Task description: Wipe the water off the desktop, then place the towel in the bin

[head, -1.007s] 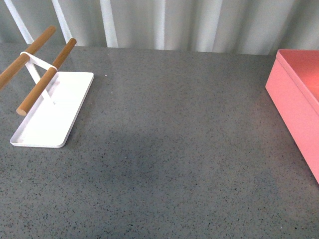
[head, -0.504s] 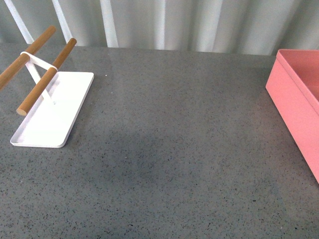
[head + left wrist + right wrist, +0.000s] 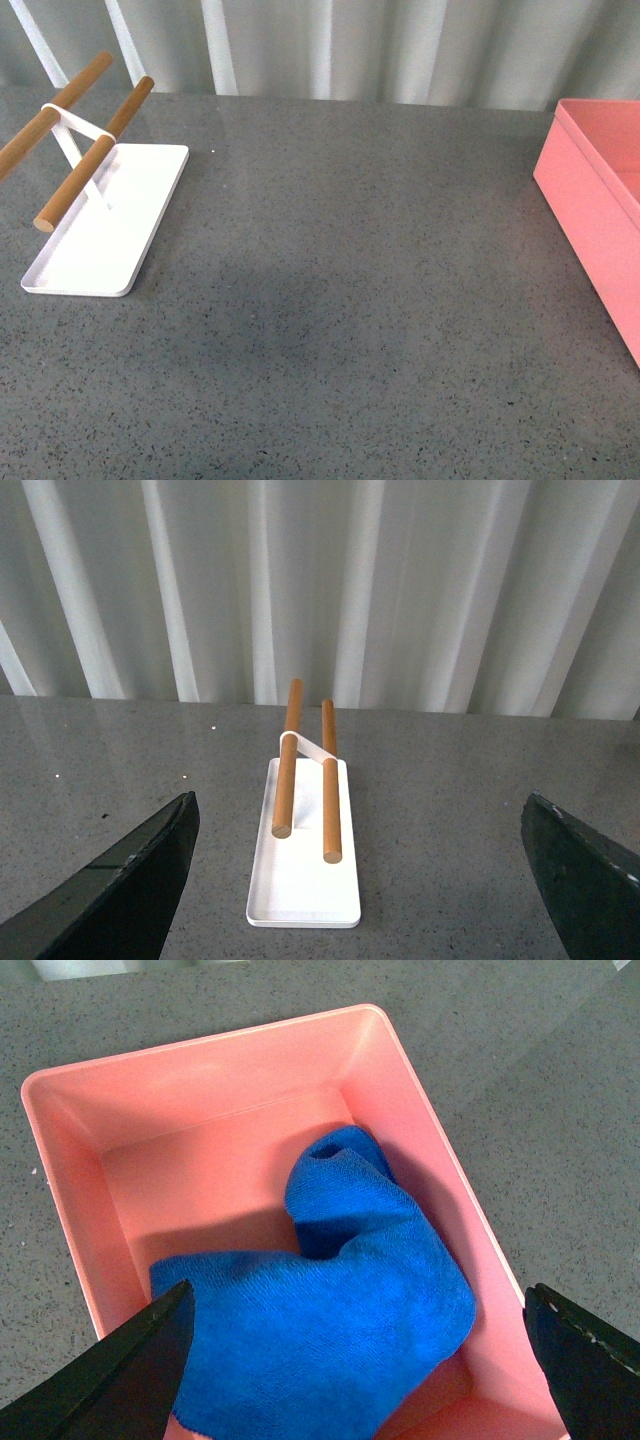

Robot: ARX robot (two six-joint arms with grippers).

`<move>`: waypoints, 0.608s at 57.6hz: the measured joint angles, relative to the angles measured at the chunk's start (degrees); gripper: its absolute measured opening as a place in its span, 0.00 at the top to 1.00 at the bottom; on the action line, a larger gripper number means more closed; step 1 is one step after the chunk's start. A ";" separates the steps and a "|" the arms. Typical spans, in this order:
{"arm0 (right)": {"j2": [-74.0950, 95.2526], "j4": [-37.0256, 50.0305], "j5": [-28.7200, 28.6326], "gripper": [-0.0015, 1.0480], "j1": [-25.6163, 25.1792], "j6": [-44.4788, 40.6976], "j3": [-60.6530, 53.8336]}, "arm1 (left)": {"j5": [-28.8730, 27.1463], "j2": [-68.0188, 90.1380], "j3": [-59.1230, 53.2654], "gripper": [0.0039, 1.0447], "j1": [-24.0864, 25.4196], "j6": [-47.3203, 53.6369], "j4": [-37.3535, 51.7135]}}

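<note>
Two things only are seen in the front view: the white tray (image 3: 100,225) at the left and the bin (image 3: 600,215) at the right edge of the tabletop (image 3: 340,300), where no water is made out. In the left wrist view the left pincer (image 3: 360,880) is spread wide, empty. In the right wrist view the towel (image 3: 330,1310) is lying crumpled inside the bin, and the right pincer (image 3: 360,1360) is parted wide above it; a straight lift clear of the walls is advised.

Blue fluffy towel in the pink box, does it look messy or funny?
A little messy: the bright blue fluffy towel lies crumpled in a heap inside the salmon-pink plastic bin, one end poking up. Nothing looks spilled or broken.
</note>
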 joint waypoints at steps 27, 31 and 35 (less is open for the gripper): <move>-10.34 65.72 -26.12 0.53 -0.48 -3.80 -31.54 | 0.00 0.00 0.00 0.06 0.00 0.00 0.00; -14.73 68.70 -25.42 0.70 0.02 -3.96 -37.03 | -0.04 0.00 0.00 0.06 0.00 0.00 0.00; -17.84 69.29 -25.00 0.87 0.63 -3.98 -42.18 | 0.00 0.00 0.00 0.06 0.00 0.00 0.00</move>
